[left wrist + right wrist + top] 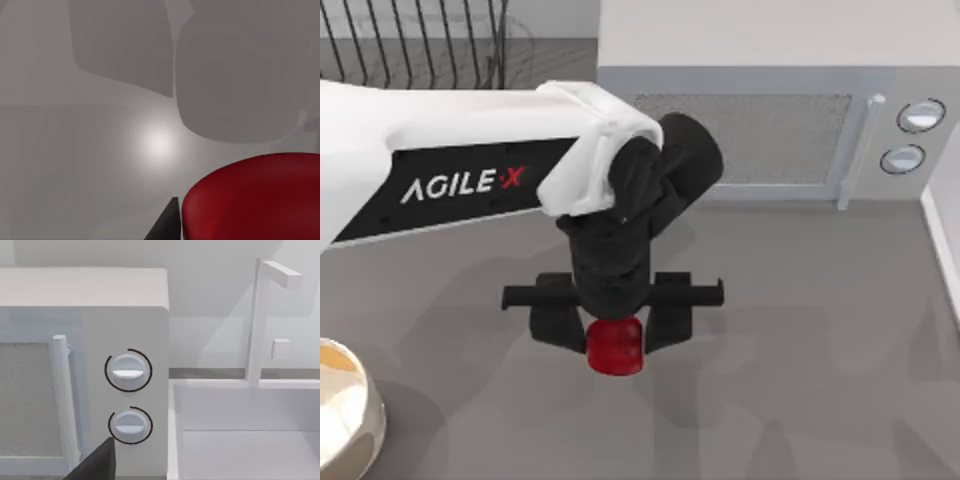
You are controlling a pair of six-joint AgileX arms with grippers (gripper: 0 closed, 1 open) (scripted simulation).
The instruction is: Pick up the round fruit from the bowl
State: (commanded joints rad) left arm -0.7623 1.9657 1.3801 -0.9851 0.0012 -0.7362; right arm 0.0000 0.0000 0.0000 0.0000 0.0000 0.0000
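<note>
The grey surface (840,350) carries a white boxy microwave (770,90) with 2 round dials along its far edge and a round cream glossy bowl (345,410) at its near left corner. Over the surface's middle, the left gripper (616,330) has its black fingers (552,325) clenched on the small glossy red round fruit (615,347), well apart from the bowl. Whether the right gripper (95,465) is clenched or released cannot be told.

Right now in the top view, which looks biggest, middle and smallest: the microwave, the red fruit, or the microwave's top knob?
1. Microwave, by far the largest.
2. Red fruit, held between the left gripper fingers; being lifted nearer the camera may enlarge it.
3. Top knob, slightly smaller than the fruit.
</note>
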